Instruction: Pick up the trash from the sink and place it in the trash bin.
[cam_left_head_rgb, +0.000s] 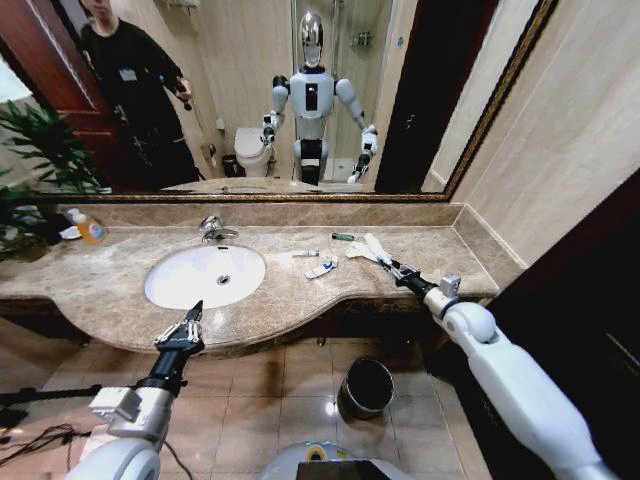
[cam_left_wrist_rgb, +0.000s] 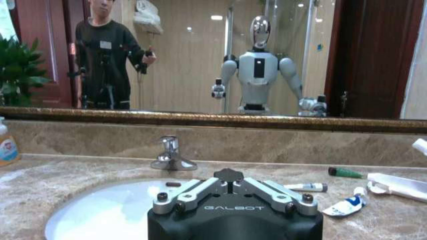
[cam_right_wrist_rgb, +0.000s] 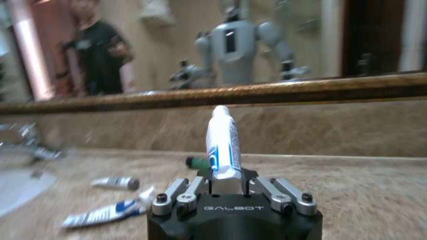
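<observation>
the left gripper is hovering with fingers shut and nothing between them at the bench edge before the sink. the head view is showing the trash bin standing on the floor. the right wrist view is showing the right gripper clamping a white tube above the bench, with a blue-marked tube lying near the sink.

A: Head view evenly lit from overhead, warm tone. Glare spot on the floor tiles beside the trash bin, and its metal rim shines. Strong fisheye bend along the mirror frame and walls.

B: Left wrist view sharp, soft light, sink bright white. Right wrist view blurred: mirror reflection smeared, tube in the fingers reasonably clear, scraps on the tabletop soft.
</observation>
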